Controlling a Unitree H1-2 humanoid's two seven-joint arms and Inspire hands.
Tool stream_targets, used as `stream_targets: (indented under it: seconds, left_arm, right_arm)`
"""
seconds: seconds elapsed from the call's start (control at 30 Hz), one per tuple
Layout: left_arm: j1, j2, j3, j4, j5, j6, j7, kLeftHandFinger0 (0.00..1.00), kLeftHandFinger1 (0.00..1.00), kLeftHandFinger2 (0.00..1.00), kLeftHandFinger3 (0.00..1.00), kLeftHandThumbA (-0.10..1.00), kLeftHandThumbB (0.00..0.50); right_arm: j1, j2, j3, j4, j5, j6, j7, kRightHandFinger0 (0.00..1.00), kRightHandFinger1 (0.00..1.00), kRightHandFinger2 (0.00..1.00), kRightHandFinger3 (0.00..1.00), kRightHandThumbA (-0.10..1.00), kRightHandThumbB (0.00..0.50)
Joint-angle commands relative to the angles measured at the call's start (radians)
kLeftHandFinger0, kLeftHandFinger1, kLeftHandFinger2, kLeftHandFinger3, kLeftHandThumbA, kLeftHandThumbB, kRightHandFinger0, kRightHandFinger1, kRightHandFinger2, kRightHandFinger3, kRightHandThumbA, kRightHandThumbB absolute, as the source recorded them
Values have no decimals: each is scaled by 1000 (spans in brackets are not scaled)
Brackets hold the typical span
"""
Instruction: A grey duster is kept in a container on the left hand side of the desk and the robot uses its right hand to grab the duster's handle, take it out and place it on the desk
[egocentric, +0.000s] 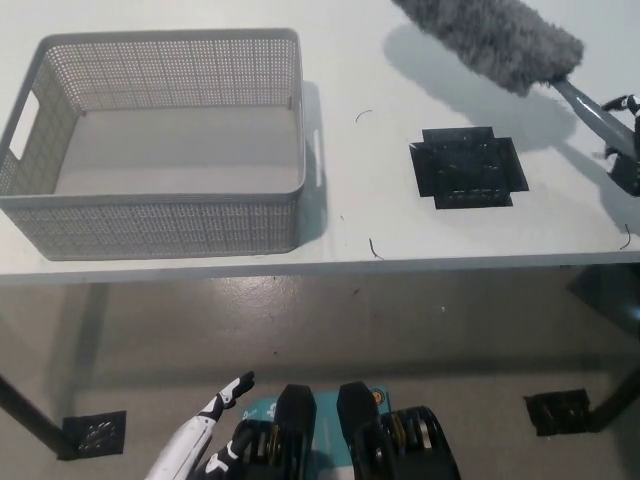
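The grey duster (495, 42) hangs over the desk's far right, its fluffy head pointing up-left and its dark grey handle (595, 110) running down to the right edge. My black right hand (626, 138) is at the picture's right edge, shut on that handle; only part of it shows. The grey mesh container (160, 140) stands on the left of the white desk (380, 220) with nothing in it. My white left hand (205, 432) rests low at the bottom left, below the desk edge, fingers apart.
A black cross-shaped patch (468, 167) lies on the desk right of centre, below the duster's head. The desk's front edge runs across the middle of the picture, with grey floor below it.
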Motion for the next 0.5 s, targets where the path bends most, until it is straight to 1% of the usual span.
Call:
stream_targets:
  seconds: [0.0,0.03,0.07,0.1,0.13,0.17,0.2,0.23,0.27,0.3,0.33,0.37,0.4,0.43,0.47]
  left_arm:
    - [-8,11,8,-28,6,-22,11,1000,1000,1000,1000,1000,134]
    - [-8,12,8,-27,7,-23,11,1000,1000,1000,1000,1000,134]
    - [-17,15,9,-28,5,-20,8,1000,1000,1000,1000,1000,133]
    - [-19,16,10,-36,0,-9,2,1000,1000,1000,1000,1000,137]
    - [-19,16,10,-36,0,-9,2,1000,1000,1000,1000,1000,136]
    - [-18,16,10,-36,0,-10,2,1000,1000,1000,1000,1000,136]
    - [-25,15,9,-35,-4,-8,-3,1000,1000,1000,1000,1000,135]
    - [-27,15,9,-34,-9,-6,-6,1000,1000,1000,1000,1000,135]
    - [-27,14,9,-34,-10,-5,-6,1000,1000,1000,1000,1000,130]
    - [-31,14,10,-33,-11,-2,-7,1000,1000,1000,1000,1000,139]
    - [-35,15,9,-34,-9,1,-8,1000,1000,1000,1000,1000,144]
    - [-36,16,8,-37,-3,5,-9,1000,1000,1000,1000,1000,145]
    - [-36,17,8,-38,-2,4,-9,1000,1000,1000,1000,1000,140]
    - [-38,19,9,-40,-3,6,-10,1000,1000,1000,1000,1000,141]
    - [-40,19,11,-43,-5,7,-10,1000,1000,1000,1000,1000,141]
  right_arm:
    - [-39,-87,73,-11,-107,-147,-55,0,225,576,433,-100,235]
    - [-38,-96,87,-16,-112,-154,-51,0,216,569,401,-100,236]
    - [-43,-102,97,-17,-117,-157,-55,0,212,560,345,-100,240]
    - [-41,-117,121,-34,-145,-172,-68,0,209,557,322,-100,261]
    - [-41,-122,132,-36,-158,-177,-81,0,205,551,383,-100,281]
    - [-37,-133,155,-54,-188,-164,-77,0,218,566,465,-100,266]
    - [-32,-145,163,-73,-199,-149,-63,0,164,459,456,-100,277]
    - [-29,-150,166,-83,-203,-139,-52,0,139,415,441,-100,281]
    - [-27,-156,177,-94,-216,-137,-54,0,111,375,448,-100,306]
    - [-26,-163,189,-107,-233,-140,-57,0,65,295,407,-100,337]
    - [-30,-168,198,-104,-246,-150,-70,0,37,257,362,-100,342]
    - [-42,-171,219,-81,-274,-168,-109,0,22,242,211,-100,317]
    - [-42,-172,225,-87,-291,-155,-121,0,55,278,166,-83,285]
    - [-46,-171,228,-88,-298,-143,-119,19,117,338,196,140,267]
    - [-50,-171,230,-90,-296,-129,-94,110,267,493,380,252,277]
